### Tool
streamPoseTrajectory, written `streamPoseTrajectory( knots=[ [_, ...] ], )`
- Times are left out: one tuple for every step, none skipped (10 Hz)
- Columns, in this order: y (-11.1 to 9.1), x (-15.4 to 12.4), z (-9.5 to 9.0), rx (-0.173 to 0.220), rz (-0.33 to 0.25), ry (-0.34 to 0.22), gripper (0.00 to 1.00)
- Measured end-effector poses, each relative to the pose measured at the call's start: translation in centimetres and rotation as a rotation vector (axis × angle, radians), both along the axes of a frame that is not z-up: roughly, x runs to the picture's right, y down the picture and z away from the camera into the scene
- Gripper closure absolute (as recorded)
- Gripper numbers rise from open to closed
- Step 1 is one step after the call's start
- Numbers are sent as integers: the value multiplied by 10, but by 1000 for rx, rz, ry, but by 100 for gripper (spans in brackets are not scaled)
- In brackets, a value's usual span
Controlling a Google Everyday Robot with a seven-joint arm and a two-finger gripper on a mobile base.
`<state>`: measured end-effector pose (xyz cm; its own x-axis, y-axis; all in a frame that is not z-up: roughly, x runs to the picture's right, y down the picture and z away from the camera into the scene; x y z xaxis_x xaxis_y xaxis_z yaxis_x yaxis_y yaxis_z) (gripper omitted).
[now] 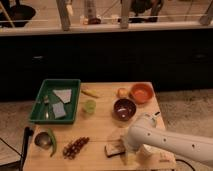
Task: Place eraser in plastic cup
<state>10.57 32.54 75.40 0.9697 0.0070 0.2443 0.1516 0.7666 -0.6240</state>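
Note:
The eraser point(113, 148), a small pale tan block with a dark face, lies near the front edge of the wooden table point(100, 127). The gripper point(123, 154) at the end of my white arm point(165, 142) hangs right at the eraser's right end, and the arm's bulk hides part of it. The small light-green plastic cup point(89, 106) stands upright in the table's middle, just right of the green tray and well to the left and back of the gripper.
A green tray point(39, 114) with flat grey pieces sits at the back left. A dark maroon bowl point(124, 108) and an orange bowl point(141, 92) stand at the back right. A metal bowl point(42, 140) and a bunch of grapes point(75, 147) lie front left.

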Motion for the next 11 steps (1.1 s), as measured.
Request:
streamPoseTrajectory(
  knots=[
    [-1,-5,0,2,-15,-7,20],
    [-1,-10,1,4,-28,-16,20],
    [-1,-13,1,4,-36,-19,20],
    [-1,-16,1,5,-46,-21,23],
    [0,-19,1,6,-54,-23,31],
    [0,-22,0,6,-59,-26,38],
    [0,-25,1,8,-65,-29,51],
    [0,-27,1,9,-66,-29,61],
    [0,-27,1,7,-70,-29,70],
    [-1,-27,1,8,-70,-28,81],
    [-2,-27,1,7,-70,-26,92]
  ],
)
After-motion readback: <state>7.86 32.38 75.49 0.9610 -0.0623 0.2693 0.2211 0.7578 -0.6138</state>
